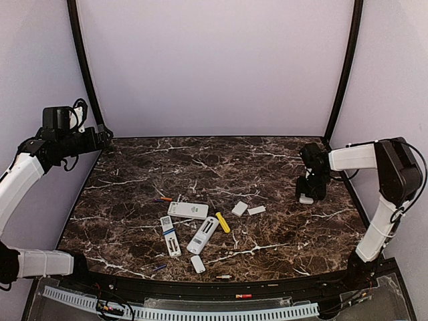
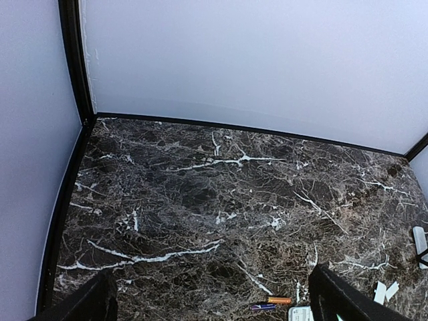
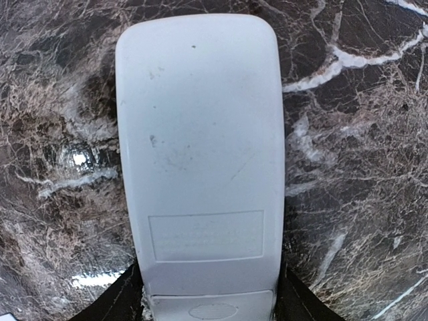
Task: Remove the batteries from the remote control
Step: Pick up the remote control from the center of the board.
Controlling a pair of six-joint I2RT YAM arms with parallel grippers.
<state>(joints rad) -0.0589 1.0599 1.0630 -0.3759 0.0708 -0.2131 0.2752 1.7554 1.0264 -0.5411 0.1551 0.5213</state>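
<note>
A white remote control point(image 3: 200, 154) lies back-up on the marble at the right side of the table point(image 1: 305, 198); its battery cover is on. My right gripper point(image 1: 311, 187) points down over it, its fingers point(image 3: 124, 301) pressed against both long sides. No batteries show in that remote. An orange battery point(image 2: 279, 300) and a blue battery point(image 2: 262, 307) lie loose left of centre, the orange one also in the top view point(image 1: 164, 198). My left gripper point(image 1: 105, 136) hovers high at the far left, wide open with nothing in it point(image 2: 214, 304).
Three more white remotes point(image 1: 188, 210) point(image 1: 170, 235) point(image 1: 204, 234) lie mid-table, a yellow-handled screwdriver point(image 1: 223, 222) beside them. Small white covers point(image 1: 239, 208) point(image 1: 256, 210) point(image 1: 198, 263) are scattered around. Two small batteries point(image 1: 159, 267) point(image 1: 224, 276) lie near the front edge.
</note>
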